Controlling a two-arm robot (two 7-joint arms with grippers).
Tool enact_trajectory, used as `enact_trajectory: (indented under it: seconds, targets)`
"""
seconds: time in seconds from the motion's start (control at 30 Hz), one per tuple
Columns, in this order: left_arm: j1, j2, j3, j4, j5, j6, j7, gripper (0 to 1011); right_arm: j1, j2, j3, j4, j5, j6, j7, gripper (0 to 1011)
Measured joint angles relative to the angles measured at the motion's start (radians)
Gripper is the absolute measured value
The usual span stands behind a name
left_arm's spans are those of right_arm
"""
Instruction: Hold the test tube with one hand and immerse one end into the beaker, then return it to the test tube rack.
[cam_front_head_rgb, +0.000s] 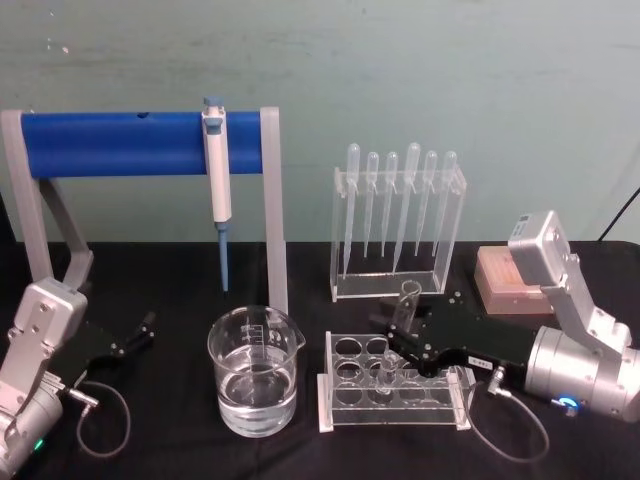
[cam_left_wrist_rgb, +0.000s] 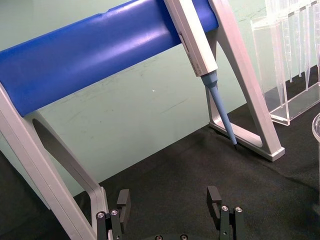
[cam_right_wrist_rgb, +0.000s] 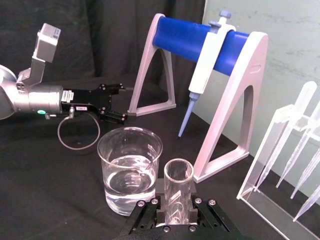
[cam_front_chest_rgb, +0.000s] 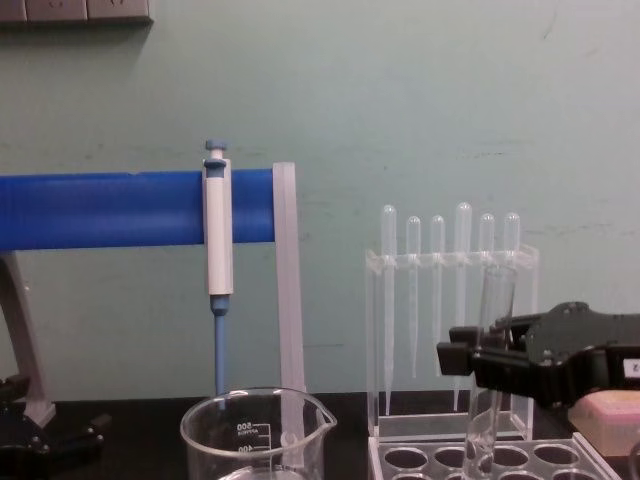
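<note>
Right gripper (cam_front_head_rgb: 408, 335) clamped, left gripper (cam_front_head_rgb: 140, 330) agape.

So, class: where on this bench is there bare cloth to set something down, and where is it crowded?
Free: the black cloth under the blue stand, between left gripper and beaker. Crowded: the tube rack, where the right gripper holds the test tube, with the pipette rack close behind.

Clear glass test tube (cam_front_head_rgb: 398, 322) near upright, slightly tilted, open rim up, pinched in right end effector (cam_front_head_rgb: 400, 345), lower end in a rack hole. Beaker (cam_front_head_rgb: 254, 371) w/ spout just left, upright, approx half full of water.
</note>
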Motion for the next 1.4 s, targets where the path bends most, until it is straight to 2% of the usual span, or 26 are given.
enact_trajectory:
  seconds: [0.63, 1.1, 1.17, 1.23, 1.27, 1.3, 1.4]
  targets:
    - [0.000, 0.000, 0.000, 0.000, 0.000, 0.000, 0.000, 1000, 0.016, -0.038, -0.014, 0.084, -0.021, -0.025, 0.021, 226]
    - [0.000, 0.000, 0.000, 0.000, 0.000, 0.000, 0.000, 1000, 0.015, -0.040, -0.015, 0.087, -0.024, -0.026, 0.021, 226]
    - [0.000, 0.000, 0.000, 0.000, 0.000, 0.000, 0.000, 1000, 0.015, -0.040, -0.015, 0.087, -0.024, -0.026, 0.021, 252]
    - [0.000, 0.000, 0.000, 0.000, 0.000, 0.000, 0.000, 1000, 0.015, -0.039, -0.015, 0.087, -0.023, -0.025, 0.021, 305]
    - [0.000, 0.000, 0.000, 0.000, 0.000, 0.000, 0.000, 1000, 0.015, -0.039, -0.015, 0.087, -0.023, -0.025, 0.021, 365]
    - [0.000, 0.000, 0.000, 0.000, 0.000, 0.000, 0.000, 1000, 0.015, -0.039, -0.015, 0.087, -0.023, -0.025, 0.021, 365]
    - [0.000, 0.000, 0.000, 0.000, 0.000, 0.000, 0.000, 1000, 0.015, -0.039, -0.015, 0.086, -0.023, -0.025, 0.021, 456]
